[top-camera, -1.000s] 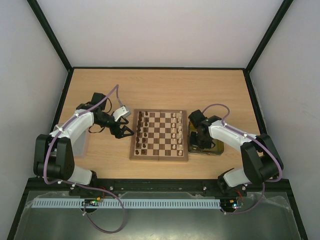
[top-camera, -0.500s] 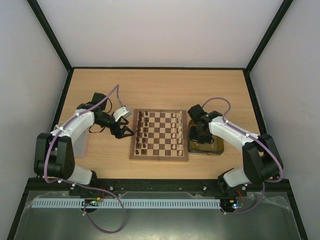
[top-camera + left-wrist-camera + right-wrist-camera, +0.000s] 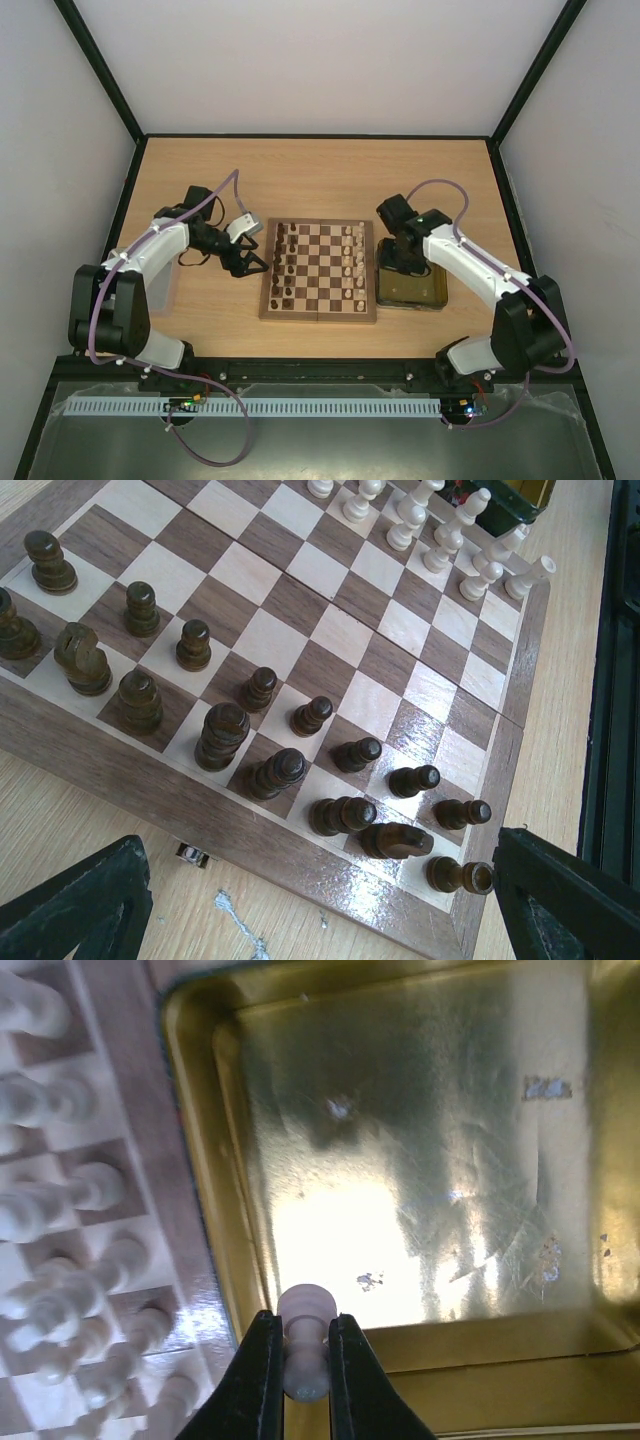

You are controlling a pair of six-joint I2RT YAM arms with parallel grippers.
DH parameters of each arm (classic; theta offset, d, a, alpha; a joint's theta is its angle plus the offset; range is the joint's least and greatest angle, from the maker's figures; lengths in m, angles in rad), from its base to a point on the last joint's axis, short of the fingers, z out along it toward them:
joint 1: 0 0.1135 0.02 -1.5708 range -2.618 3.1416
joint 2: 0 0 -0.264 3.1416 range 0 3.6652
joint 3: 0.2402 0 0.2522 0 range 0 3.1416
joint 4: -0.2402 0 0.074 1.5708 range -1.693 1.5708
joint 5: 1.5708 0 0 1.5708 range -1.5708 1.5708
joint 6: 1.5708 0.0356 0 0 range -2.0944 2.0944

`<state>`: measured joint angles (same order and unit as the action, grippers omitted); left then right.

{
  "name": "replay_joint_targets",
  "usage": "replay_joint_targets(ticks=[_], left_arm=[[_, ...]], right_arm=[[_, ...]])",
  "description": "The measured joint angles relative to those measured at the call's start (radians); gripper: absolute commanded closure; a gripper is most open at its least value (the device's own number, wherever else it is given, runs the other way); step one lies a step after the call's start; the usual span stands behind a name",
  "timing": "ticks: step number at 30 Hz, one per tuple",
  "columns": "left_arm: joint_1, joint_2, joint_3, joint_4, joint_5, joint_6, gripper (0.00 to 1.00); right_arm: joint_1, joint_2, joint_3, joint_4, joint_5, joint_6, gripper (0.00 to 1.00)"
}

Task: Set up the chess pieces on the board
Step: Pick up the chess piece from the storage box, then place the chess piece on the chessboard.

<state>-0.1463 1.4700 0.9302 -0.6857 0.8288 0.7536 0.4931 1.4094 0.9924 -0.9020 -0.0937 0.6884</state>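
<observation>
While the right gripper (image 3: 300, 1360) pinches a pale pawn (image 3: 304, 1312) over the yellow tray (image 3: 420, 1160) at 3 o'clock of the board (image 3: 318, 314), the left gripper (image 3: 248, 263) gapes empty at 9 o'clock. Other pieces (image 3: 281, 265) line its two flanks.

Brown-and-tan checked board (image 3: 320, 272); dark and cream chess pieces (image 3: 222, 735); yellow tray (image 3: 420, 1160)
</observation>
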Motion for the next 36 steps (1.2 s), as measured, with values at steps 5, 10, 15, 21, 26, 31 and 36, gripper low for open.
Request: replay_joint_targets(ticks=[5,10,15,21,26,31,36], left_arm=[[-0.001,0.000,0.000,0.000,-0.003,-0.002,0.07],[-0.001,-0.003,0.000,0.025,-0.026,-0.020,0.06],[-0.001,-0.028,-0.002,0.055,-0.043,-0.042,0.06],[0.005,-0.044,-0.010,0.084,-0.053,-0.061,0.05],[0.015,-0.050,-0.021,0.093,-0.060,-0.068,0.05],[0.018,-0.060,-0.022,0.095,-0.061,-0.070,0.05],[0.020,-0.063,-0.023,0.097,-0.061,-0.070,0.05]], right_arm=[[0.049,-0.022,0.068,-0.033,0.014,0.016,0.98],[0.186,-0.022,0.097,-0.040,0.020,0.064,0.98],[0.282,-0.022,0.101,-0.040,0.019,0.114,0.98],[0.394,-0.018,0.105,-0.037,0.013,0.167,0.98],[0.449,-0.013,0.074,-0.012,-0.004,0.195,0.98],[0.450,-0.001,0.025,0.004,-0.010,0.204,0.98],[0.451,0.027,0.012,0.024,-0.014,0.206,0.98]])
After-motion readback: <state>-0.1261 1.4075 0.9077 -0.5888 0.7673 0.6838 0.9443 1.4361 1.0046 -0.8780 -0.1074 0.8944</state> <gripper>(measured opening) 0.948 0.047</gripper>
